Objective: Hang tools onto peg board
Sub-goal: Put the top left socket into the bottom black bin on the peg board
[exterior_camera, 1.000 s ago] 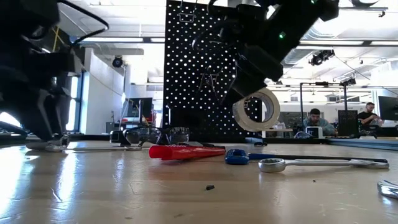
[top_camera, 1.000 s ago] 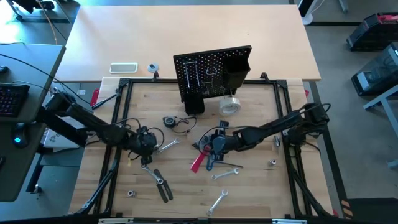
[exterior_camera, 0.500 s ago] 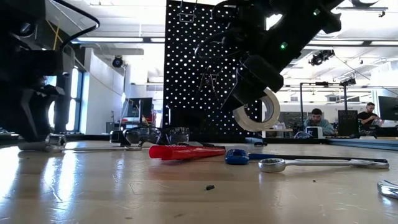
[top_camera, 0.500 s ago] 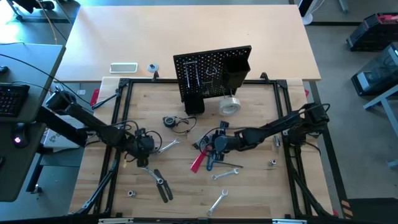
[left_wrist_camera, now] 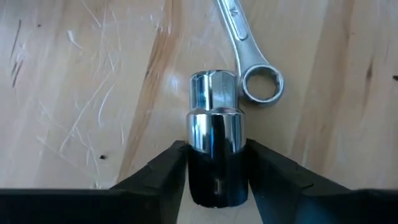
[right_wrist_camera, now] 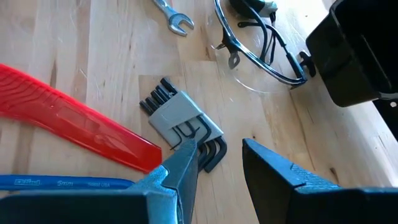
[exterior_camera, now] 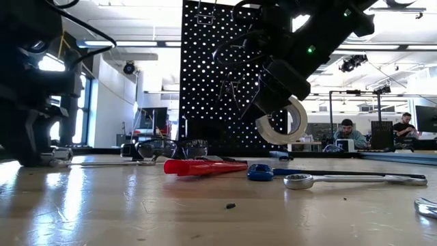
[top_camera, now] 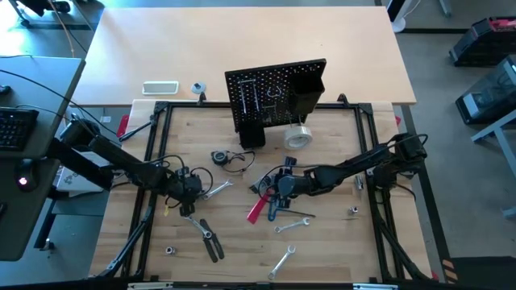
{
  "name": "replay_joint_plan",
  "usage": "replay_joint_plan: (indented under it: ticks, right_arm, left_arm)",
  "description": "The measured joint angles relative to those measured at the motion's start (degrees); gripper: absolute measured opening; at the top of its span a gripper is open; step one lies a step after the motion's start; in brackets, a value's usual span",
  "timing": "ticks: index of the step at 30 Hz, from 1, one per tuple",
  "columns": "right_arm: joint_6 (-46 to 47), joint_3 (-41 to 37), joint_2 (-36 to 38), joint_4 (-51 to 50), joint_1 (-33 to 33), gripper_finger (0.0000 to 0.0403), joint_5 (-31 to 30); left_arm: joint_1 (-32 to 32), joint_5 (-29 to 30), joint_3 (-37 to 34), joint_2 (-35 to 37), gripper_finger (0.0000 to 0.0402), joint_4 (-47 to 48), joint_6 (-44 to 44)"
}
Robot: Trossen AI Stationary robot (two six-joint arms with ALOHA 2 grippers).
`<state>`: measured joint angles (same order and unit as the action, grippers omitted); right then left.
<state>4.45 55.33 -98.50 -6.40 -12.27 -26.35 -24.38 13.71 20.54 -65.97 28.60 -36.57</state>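
Note:
The black peg board [top_camera: 274, 93] stands upright at the far middle, and a pale tape roll [top_camera: 297, 136] hangs on it. My left gripper [top_camera: 187, 187] is left of centre, closing on a chrome socket [left_wrist_camera: 214, 106] beside a silver wrench's ring end [left_wrist_camera: 262, 84]. My right gripper [top_camera: 274, 185] is open. It hovers above the hex key set [right_wrist_camera: 180, 124], with its fingers on either side of the keys' bent ends. The red-handled cutter [right_wrist_camera: 74, 124] and the blue-handled tool [right_wrist_camera: 62, 182] lie flat next to it. My left gripper has the socket's wider end [left_wrist_camera: 214, 140] between the two fingers [left_wrist_camera: 168, 168], one on each side. The fingers slant down from the table's left. The socket's narrower end sticks out past the fingertips. I cannot tell whether it is clear of the table.
Black-handled pliers [top_camera: 208, 238] and two wrenches [top_camera: 294, 221] [top_camera: 280, 262] lie toward the near edge. Safety glasses [top_camera: 230, 159] lie in front of the board's base. Small sockets [top_camera: 169, 250] [top_camera: 353, 211] sit loose on the table. A black frame [top_camera: 153, 161] rims the work area.
My right gripper has dropped a little toward the hex keys and stayed open. My left gripper has come down around the socket and is closing on it.

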Motion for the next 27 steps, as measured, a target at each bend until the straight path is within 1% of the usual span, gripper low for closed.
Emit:
replay_joint_plan:
  ticks: [2,3,11,19,24,27]
  right_arm:
    - [0.00,0.00,0.00,0.42,0.00,0.0119,-0.02]
    - [0.00,0.00,0.00,0.51,0.00,0.0119,-0.01]
    - [0.00,0.00,0.00,1.44,0.00,0.0119,-0.02]
    - [-0.42,0.00,-0.02,3.41,0.02,0.0119,-0.03]
    - [-2.85,0.00,-0.02,7.40,0.01,0.0119,0.00]
    - [-4.47,0.00,-0.02,9.34,0.02,0.0119,0.00]
  left_arm:
    - [0.14,0.13,-0.10,0.36,0.0116,-0.27,-0.23]
    - [0.21,0.24,-0.16,0.50,0.0108,-0.42,-0.17]
    - [0.32,1.39,-0.40,1.91,0.0108,-2.62,1.15]
    - [0.43,3.63,-0.55,6.03,0.0108,-3.15,1.24]
    - [0.41,6.40,0.77,9.27,0.0108,-3.08,3.06]
    - [0.41,9.24,2.58,10.87,0.0108,-3.13,5.44]
